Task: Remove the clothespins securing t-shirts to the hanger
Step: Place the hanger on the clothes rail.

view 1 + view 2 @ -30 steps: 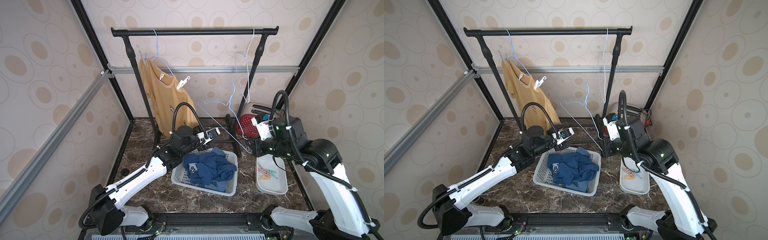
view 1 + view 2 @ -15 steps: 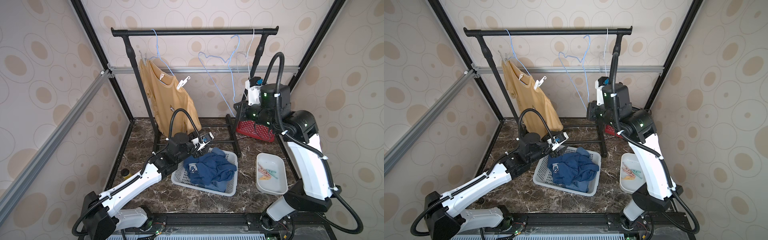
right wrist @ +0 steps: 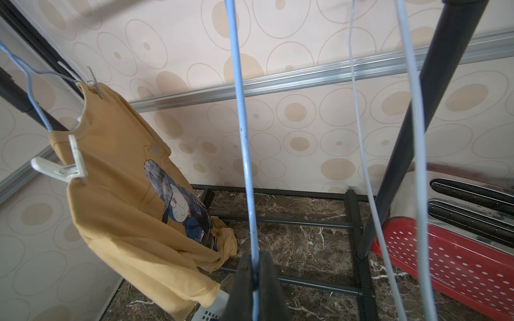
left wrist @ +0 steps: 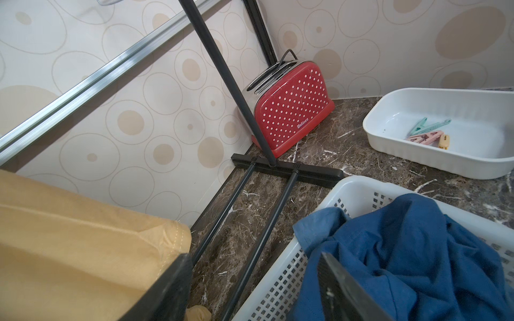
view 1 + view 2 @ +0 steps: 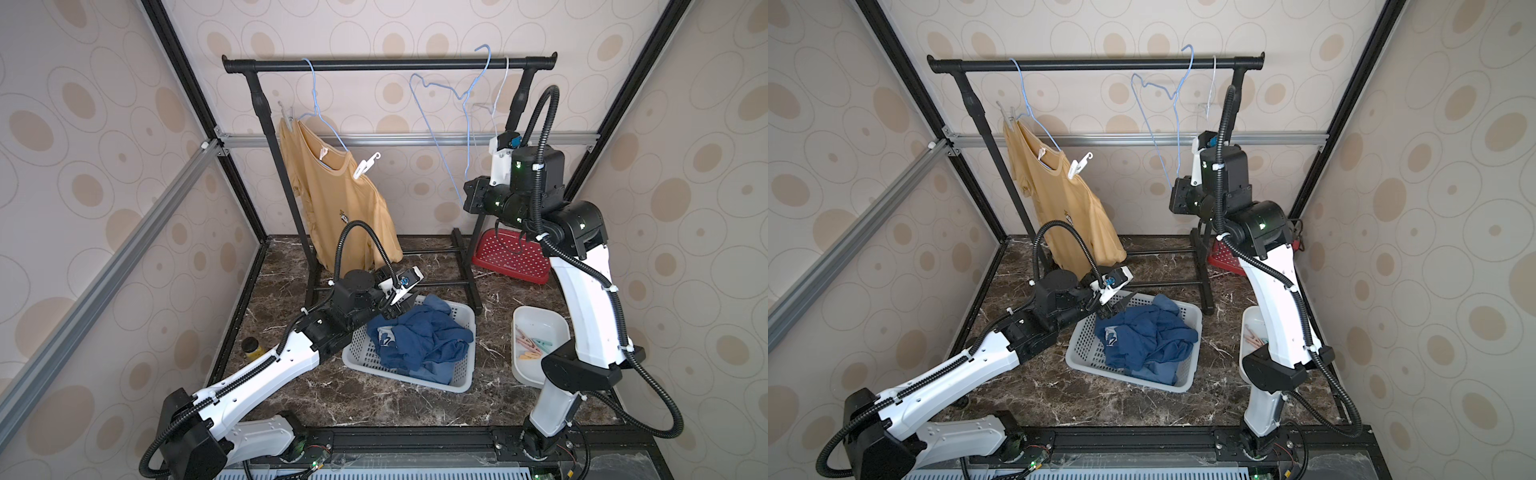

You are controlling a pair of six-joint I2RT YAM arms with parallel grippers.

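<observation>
While blue t-shirts (image 5: 419, 336) fill the basket (image 5: 467, 353), clothespins (image 5: 532, 347) in tray (image 5: 540, 324)

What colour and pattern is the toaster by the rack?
The toaster is red with white polka dots, clearest in the left wrist view.

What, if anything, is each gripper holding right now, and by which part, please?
The right gripper pinches the empty blue wire hanger at the lower end of its wire. The left gripper is open and holds nothing.
</observation>
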